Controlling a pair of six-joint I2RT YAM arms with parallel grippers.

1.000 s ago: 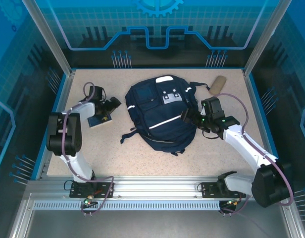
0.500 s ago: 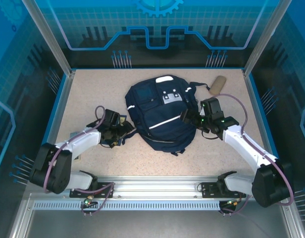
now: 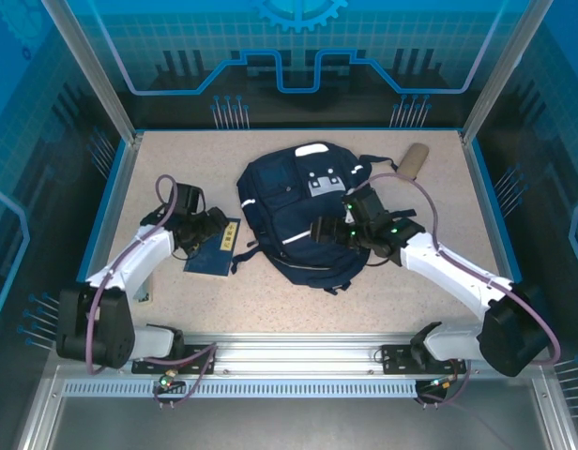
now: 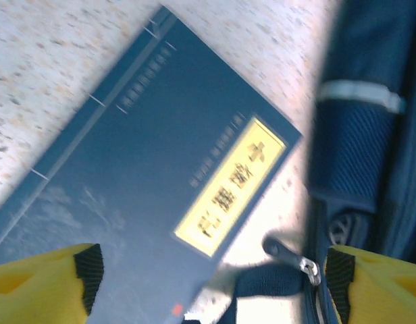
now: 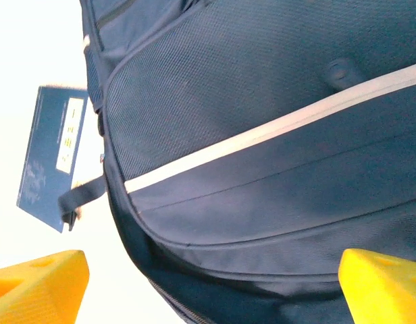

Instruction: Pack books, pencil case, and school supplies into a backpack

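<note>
The navy backpack (image 3: 303,220) lies flat in the middle of the table, its white stripe (image 5: 262,135) showing. One navy book (image 3: 212,253) with a pale yellow title label (image 4: 231,183) lies flat on the table just left of it. My left gripper (image 3: 220,228) hovers over the book's far end, open, its yellow fingers (image 4: 46,283) wide apart with nothing gripped. My right gripper (image 3: 324,230) is over the backpack's front panel (image 5: 275,202), open and empty. The tan pencil case (image 3: 414,157) lies at the back right, beyond the backpack.
A dark strap (image 4: 282,280) and a zipper pull (image 4: 289,251) of the backpack lie on the table between book and bag. Blue walls (image 3: 115,187) border the table on the left, back and right. The arms' bases stand on the rail (image 3: 289,356) at the near edge.
The left arm has swung about and the navy book now lies closer to the backpack. The right gripper has moved left from the bag's right edge onto its front.
</note>
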